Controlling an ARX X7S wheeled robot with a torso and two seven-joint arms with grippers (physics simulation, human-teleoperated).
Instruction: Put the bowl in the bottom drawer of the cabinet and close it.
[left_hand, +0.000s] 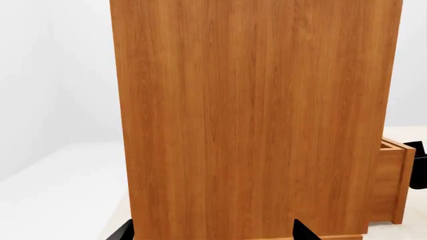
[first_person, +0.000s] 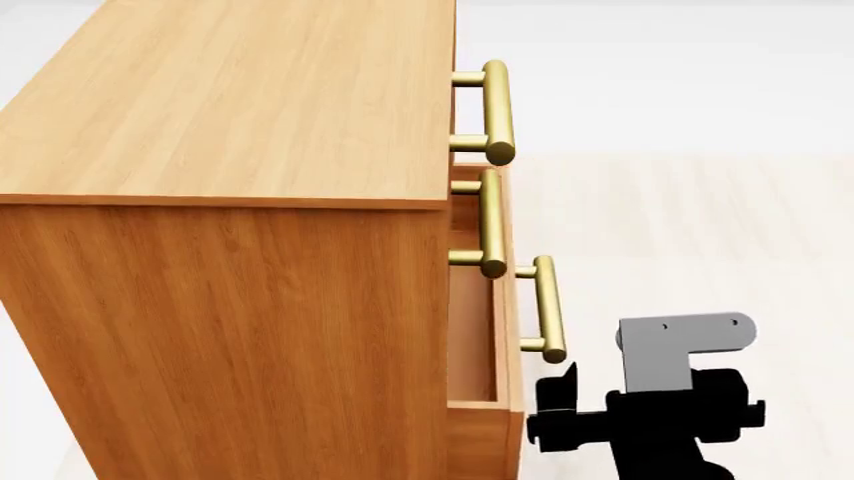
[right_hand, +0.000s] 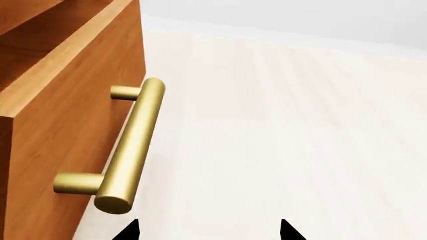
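Note:
The cabinet (first_person: 227, 300) is honey-brown wood with three brass bar handles down its front. Its bottom drawer (first_person: 505, 420) stands partly pulled out, and a strip of its inside shows. No bowl shows in any view. My right gripper (first_person: 550, 408) hangs just in front of the drawer's front, below its brass handle (first_person: 542, 306). In the right wrist view the gripper (right_hand: 208, 231) is open, holds nothing, and sits near that handle (right_hand: 133, 145). My left gripper (left_hand: 213, 231) is open and faces the cabinet's flat side panel (left_hand: 253, 120). The pulled-out drawer (left_hand: 393, 185) shows past that panel's edge.
Pale wooden floor (first_person: 694, 230) spreads in front of the cabinet. The top handle (first_person: 497, 105) and the middle handle (first_person: 491, 225) jut out above the bottom drawer. White floor and wall (left_hand: 53, 150) lie beside the cabinet's side.

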